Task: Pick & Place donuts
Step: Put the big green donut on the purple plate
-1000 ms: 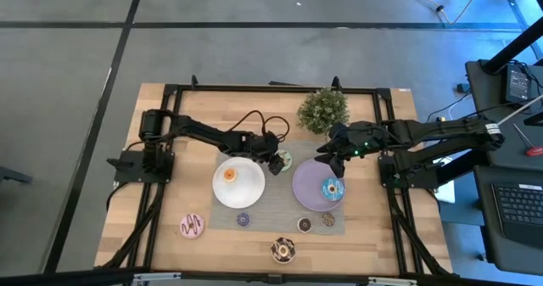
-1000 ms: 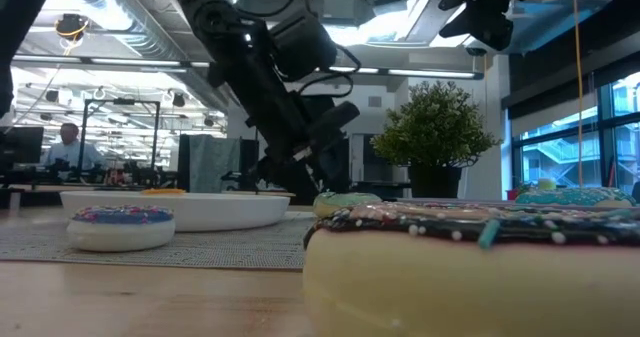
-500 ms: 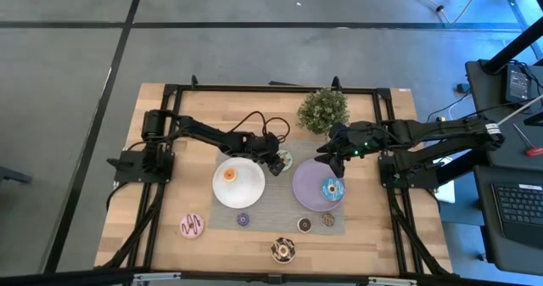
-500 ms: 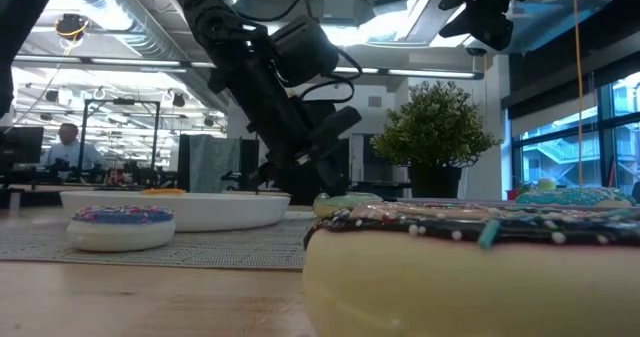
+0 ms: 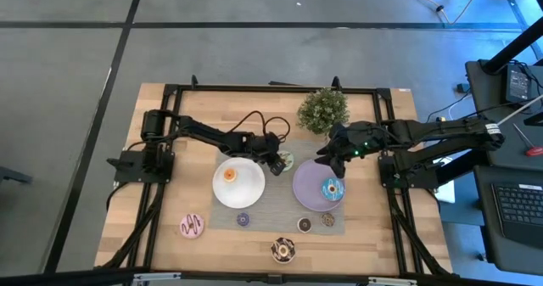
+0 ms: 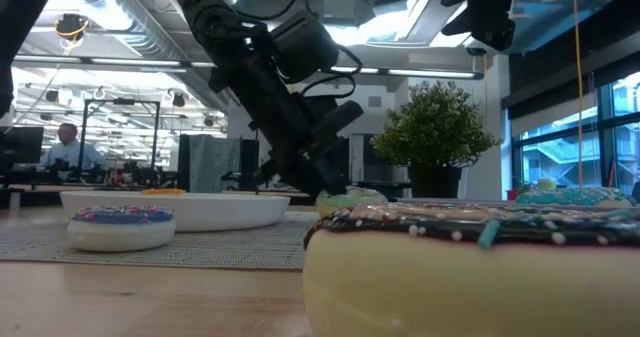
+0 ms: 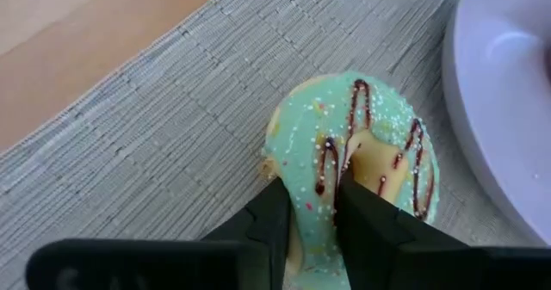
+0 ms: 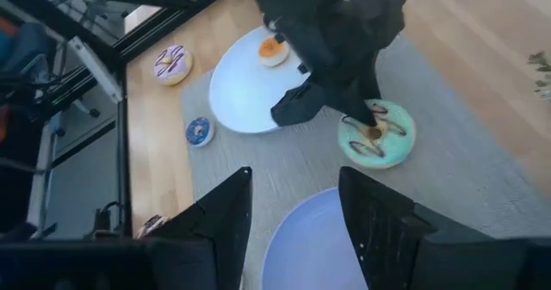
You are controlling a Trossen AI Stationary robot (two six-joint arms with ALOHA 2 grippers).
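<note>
Left gripper (image 7: 312,206) pinching the green-white donut (image 7: 379,165)

Its fingers clamp the ring's near side, one in the hole; the donut lies on the grey mat (image 7: 155,144) between the white plate (image 5: 237,182) and lilac plate (image 5: 307,188). The right gripper (image 8: 293,206) hovers above the lilac plate, fingers parted, empty.

Wood desk (image 5: 170,210): grey mat (image 5: 271,205) under both jaws, potted plant (image 5: 323,109) behind them, pink donut (image 5: 193,226) on bare wood.
</note>
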